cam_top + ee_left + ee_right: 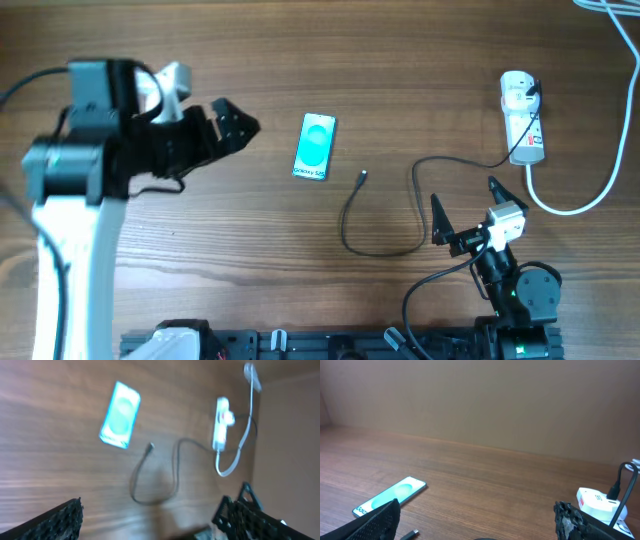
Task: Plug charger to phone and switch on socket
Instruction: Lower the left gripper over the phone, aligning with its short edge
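The phone (315, 146) lies flat, its teal screen facing up. The charger (345, 228) trails in a loose loop, its connector tip (362, 177) unplugged near the phone. Its other end is plugged into the white socket (522, 118), far right.

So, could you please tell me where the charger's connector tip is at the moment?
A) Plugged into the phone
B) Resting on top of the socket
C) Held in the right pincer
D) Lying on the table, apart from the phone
D: in the overhead view the connector tip lies loose on the table, with a gap of bare wood between it and the phone.
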Controlling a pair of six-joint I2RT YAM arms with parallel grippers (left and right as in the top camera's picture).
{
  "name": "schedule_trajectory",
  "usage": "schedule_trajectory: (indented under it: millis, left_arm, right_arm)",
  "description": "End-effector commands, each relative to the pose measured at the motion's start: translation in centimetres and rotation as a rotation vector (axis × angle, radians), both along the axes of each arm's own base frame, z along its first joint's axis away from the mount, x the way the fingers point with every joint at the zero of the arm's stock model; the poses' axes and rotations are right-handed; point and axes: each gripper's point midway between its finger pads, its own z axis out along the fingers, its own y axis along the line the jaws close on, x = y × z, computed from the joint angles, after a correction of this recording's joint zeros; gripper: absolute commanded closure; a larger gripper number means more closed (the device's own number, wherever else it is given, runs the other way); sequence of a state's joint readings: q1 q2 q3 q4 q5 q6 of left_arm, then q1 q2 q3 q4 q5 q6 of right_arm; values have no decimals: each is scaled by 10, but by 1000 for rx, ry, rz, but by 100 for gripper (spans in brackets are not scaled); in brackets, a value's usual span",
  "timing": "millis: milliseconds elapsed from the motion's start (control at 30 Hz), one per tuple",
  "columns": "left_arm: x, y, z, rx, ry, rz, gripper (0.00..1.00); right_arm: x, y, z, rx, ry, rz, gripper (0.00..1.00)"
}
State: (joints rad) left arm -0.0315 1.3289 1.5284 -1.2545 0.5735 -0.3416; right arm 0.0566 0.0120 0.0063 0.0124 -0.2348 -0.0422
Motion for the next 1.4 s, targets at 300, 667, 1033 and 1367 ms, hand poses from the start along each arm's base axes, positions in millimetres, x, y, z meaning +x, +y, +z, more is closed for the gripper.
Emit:
schedule_trajectory:
  millis: [300, 667, 1033, 1367]
  left_arm:
    - [-11, -23, -93, 599, 458, -38, 1]
    - [45, -84, -126, 428, 323, -174, 0]
    - [66, -101, -192, 580, 311, -275, 1]
    - [97, -105, -219, 654, 271, -303, 0]
  right_arm:
    - [0, 0, 2, 17, -5, 0, 0]
    - [0, 0, 2, 17, -5, 0, 0]
    - [0, 0, 2, 17, -5, 0, 0]
    - [0, 0, 2, 17, -5, 0, 0]
